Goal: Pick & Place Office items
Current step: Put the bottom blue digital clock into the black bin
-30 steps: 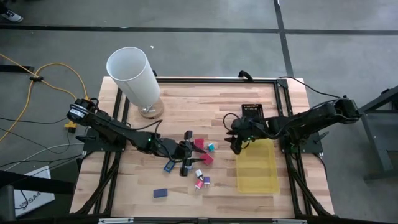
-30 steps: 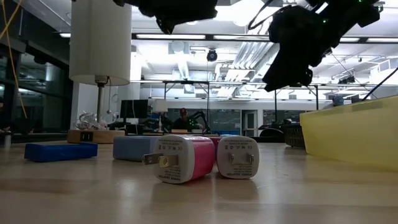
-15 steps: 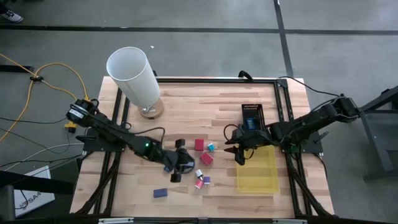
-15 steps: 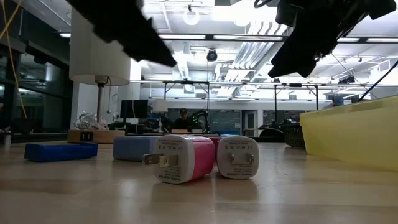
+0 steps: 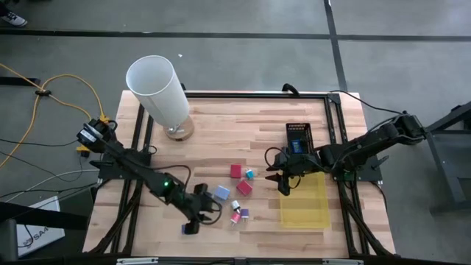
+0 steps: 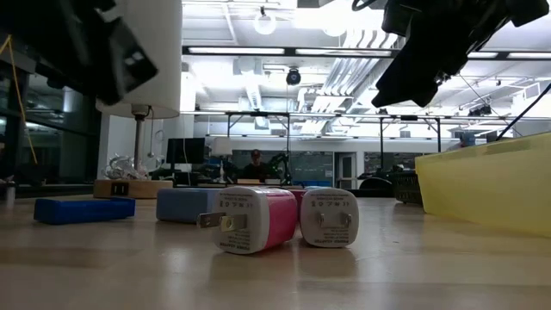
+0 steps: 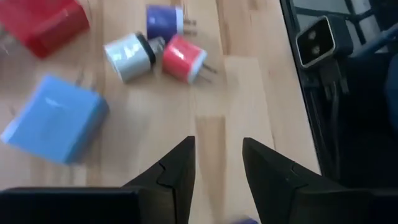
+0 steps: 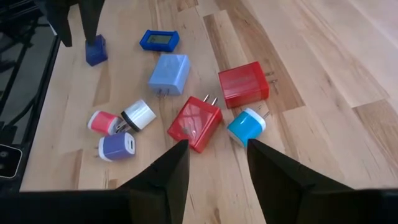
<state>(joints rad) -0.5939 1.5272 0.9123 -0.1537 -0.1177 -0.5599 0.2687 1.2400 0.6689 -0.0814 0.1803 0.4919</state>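
Observation:
Small plug-like blocks lie scattered mid-table: two red ones (image 8: 242, 84) (image 8: 196, 121), a cyan one (image 8: 245, 127), a light-blue block (image 5: 221, 193), a flat dark-blue piece (image 8: 159, 40), and white (image 7: 127, 56), pink (image 7: 183, 59) and purple (image 7: 163, 22) ones near the front. My left gripper (image 5: 193, 223) (image 7: 217, 143) is open. It hovers over a dark-blue bar (image 6: 84, 208) that lies flat on the wood. My right gripper (image 5: 282, 184) (image 8: 214, 146) is open in the air, between the cyan block and the yellow tray (image 5: 304, 202).
A tall white cylinder (image 5: 158, 88) stands on a round wooden foot at the far left. A black ridged object (image 5: 296, 136) lies just beyond the tray's far end. A small camera (image 7: 317, 40) sits on the near frame. Bare wood shows along the far half of the table.
My left gripper has swung from the middle cluster toward the near edge and somewhat left, and now stands over the dark-blue bar; this uncovers the light-blue block. My right gripper shifted slightly toward the near edge early on, then held still. The blocks have stayed in place.

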